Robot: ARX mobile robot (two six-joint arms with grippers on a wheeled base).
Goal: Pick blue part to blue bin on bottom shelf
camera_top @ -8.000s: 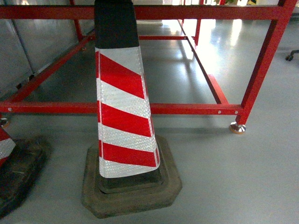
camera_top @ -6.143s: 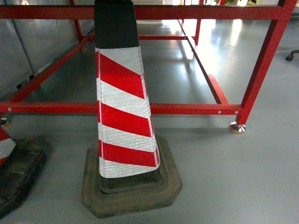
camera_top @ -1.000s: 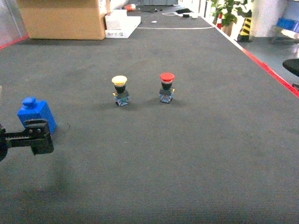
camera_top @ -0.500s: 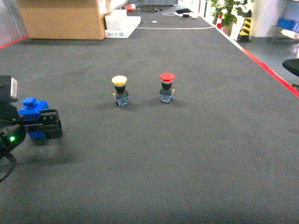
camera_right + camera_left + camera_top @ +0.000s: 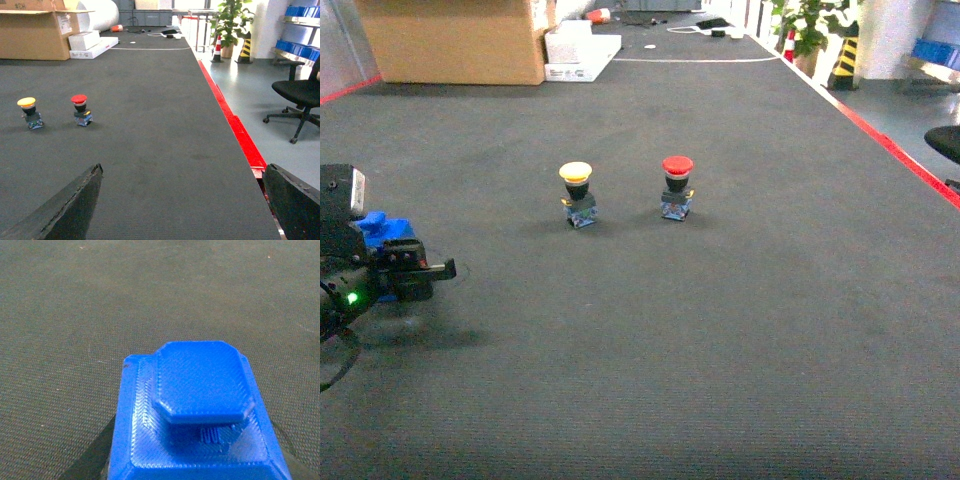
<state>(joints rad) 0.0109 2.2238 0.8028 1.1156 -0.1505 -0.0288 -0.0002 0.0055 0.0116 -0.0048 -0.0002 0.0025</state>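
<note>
Dark ribbed mat (image 5: 720, 330), red edge strip (image 5: 235, 130); left fingers (image 5: 415, 275) grip blue part (image 5: 382, 232); right fingers (image 5: 75, 205) spread, empty.

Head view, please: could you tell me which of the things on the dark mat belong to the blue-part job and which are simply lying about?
Belonging to the job:
- blue part, at the left edge of the mat
- left gripper, its fingers around that part

Just lying about:
- yellow-capped push button
- red-capped push button
- cardboard box at the far end
- white boxes beside it

Blue part (image 5: 200, 415), a ribbed block with octagonal knob on top, upright on the dark mat, far left
</note>
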